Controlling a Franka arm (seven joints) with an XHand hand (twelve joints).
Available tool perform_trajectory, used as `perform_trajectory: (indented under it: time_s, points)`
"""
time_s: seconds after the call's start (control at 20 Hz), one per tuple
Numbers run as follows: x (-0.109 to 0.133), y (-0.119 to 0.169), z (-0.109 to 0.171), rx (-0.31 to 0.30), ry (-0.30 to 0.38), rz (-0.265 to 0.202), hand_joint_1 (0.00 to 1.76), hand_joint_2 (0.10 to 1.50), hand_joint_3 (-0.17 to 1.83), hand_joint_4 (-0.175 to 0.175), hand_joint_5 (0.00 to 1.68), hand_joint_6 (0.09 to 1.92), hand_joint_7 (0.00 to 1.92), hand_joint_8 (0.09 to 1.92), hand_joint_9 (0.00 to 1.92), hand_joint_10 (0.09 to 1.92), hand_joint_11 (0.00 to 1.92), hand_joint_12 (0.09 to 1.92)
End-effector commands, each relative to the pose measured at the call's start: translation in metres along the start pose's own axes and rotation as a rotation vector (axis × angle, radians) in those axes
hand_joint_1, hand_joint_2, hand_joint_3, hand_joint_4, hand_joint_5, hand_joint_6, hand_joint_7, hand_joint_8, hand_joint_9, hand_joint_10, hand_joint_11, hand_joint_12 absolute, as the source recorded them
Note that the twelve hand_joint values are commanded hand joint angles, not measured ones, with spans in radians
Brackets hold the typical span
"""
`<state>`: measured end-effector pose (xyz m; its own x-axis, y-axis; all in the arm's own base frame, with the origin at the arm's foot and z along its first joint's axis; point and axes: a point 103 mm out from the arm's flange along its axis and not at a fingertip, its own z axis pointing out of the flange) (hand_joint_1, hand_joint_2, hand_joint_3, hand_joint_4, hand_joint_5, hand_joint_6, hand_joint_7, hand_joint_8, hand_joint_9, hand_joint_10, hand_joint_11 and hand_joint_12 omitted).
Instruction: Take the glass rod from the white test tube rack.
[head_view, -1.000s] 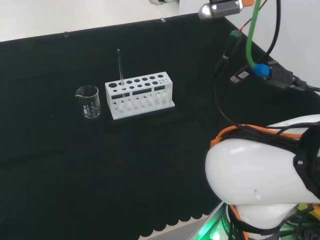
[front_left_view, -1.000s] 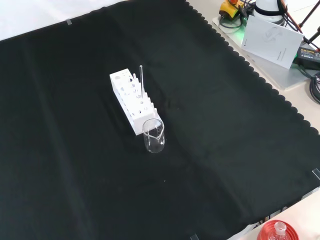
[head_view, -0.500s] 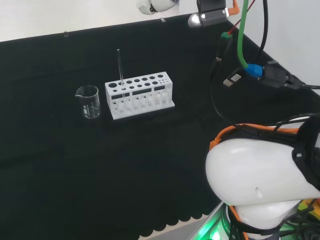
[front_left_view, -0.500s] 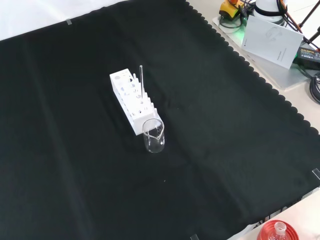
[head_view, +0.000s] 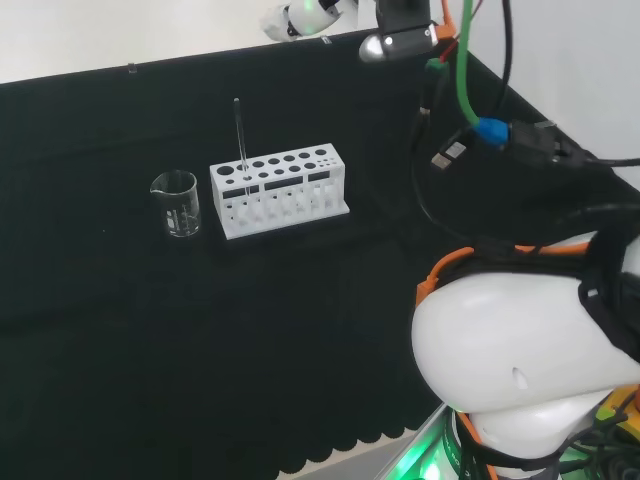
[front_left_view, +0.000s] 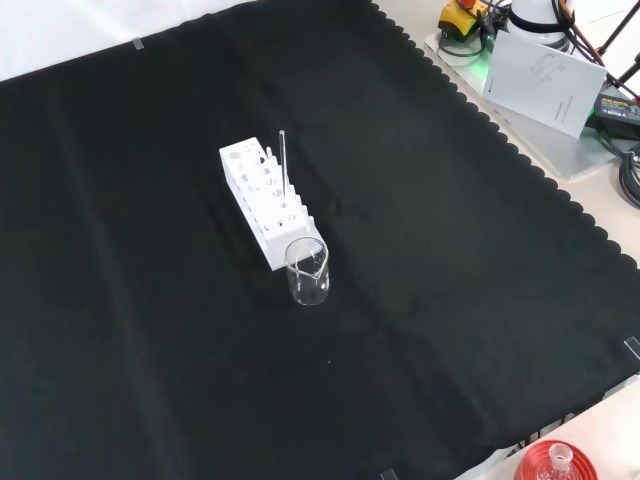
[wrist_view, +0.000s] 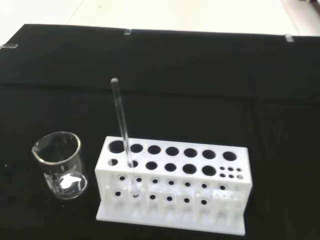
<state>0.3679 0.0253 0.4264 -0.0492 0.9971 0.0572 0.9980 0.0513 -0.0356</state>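
Note:
The white test tube rack (head_view: 280, 190) stands mid-cloth, and the clear glass rod (head_view: 240, 140) rises upright from a hole near its left end in the head view. In the front view the rod (front_left_view: 283, 160) stands in the near half of the rack (front_left_view: 262, 200). The wrist view looks down on the rack (wrist_view: 172, 185) from some way off, with the rod (wrist_view: 121, 125) in its second row. A white part of the hand (head_view: 300, 15) shows at the head view's top edge, high above and beyond the rack, well clear of the rod.
An empty glass beaker (head_view: 177, 203) stands just left of the rack in the head view and nearer the camera (front_left_view: 307, 272) in the front view. The arm's white link (head_view: 520, 350) and cables (head_view: 465, 90) take up the head view's right. A red ribbed stand (front_left_view: 553, 465) sits off the cloth's corner.
In the head view the arm's wrist end and cables have swung left, and more of the hand has come in at the top edge. Rack, rod and beaker have not moved.

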Motion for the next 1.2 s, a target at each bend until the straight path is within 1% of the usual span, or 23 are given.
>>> perform_trajectory:
  time_s: [0.05, 0.1, 0.15, 0.25, 0.45, 0.65, 0.85, 1.2]
  points:
    - [0.007, 0.024, 0.013, 0.050, 0.017, -0.011, 0.48, 0.90, 0.22, -0.036, 0.20, 0.09, 0.14, 0.63, 0.24, 0.86, 0.00, 1.43]
    - [0.010, 0.038, 0.025, 0.071, 0.013, -0.019, 0.48, 0.89, 0.23, -0.034, 0.20, 0.09, 0.14, 0.63, 0.24, 0.86, 0.00, 1.44]
    - [0.013, 0.049, 0.035, 0.077, 0.014, -0.031, 0.48, 0.89, 0.23, -0.032, 0.20, 0.09, 0.14, 0.64, 0.24, 0.86, 0.01, 1.45]
    - [0.020, 0.061, 0.048, 0.072, 0.021, -0.055, 0.49, 0.89, 0.23, -0.031, 0.20, 0.09, 0.15, 0.64, 0.25, 0.87, 0.02, 1.46]
    - [0.027, 0.066, 0.056, 0.076, 0.044, -0.093, 0.50, 0.89, 0.23, -0.030, 0.21, 0.09, 0.16, 0.65, 0.26, 0.87, 0.03, 1.46]
    - [0.029, 0.076, 0.065, 0.106, 0.048, -0.111, 0.52, 0.88, 0.23, -0.032, 0.22, 0.09, 0.17, 0.66, 0.27, 0.87, 0.03, 1.45]
    - [0.031, 0.086, 0.078, 0.122, 0.064, -0.137, 0.54, 0.87, 0.23, -0.032, 0.23, 0.09, 0.17, 0.66, 0.27, 0.86, 0.03, 1.45]
    - [0.030, 0.098, 0.103, 0.163, 0.094, -0.153, 0.55, 0.86, 0.24, -0.034, 0.24, 0.09, 0.18, 0.67, 0.27, 0.86, 0.03, 1.45]
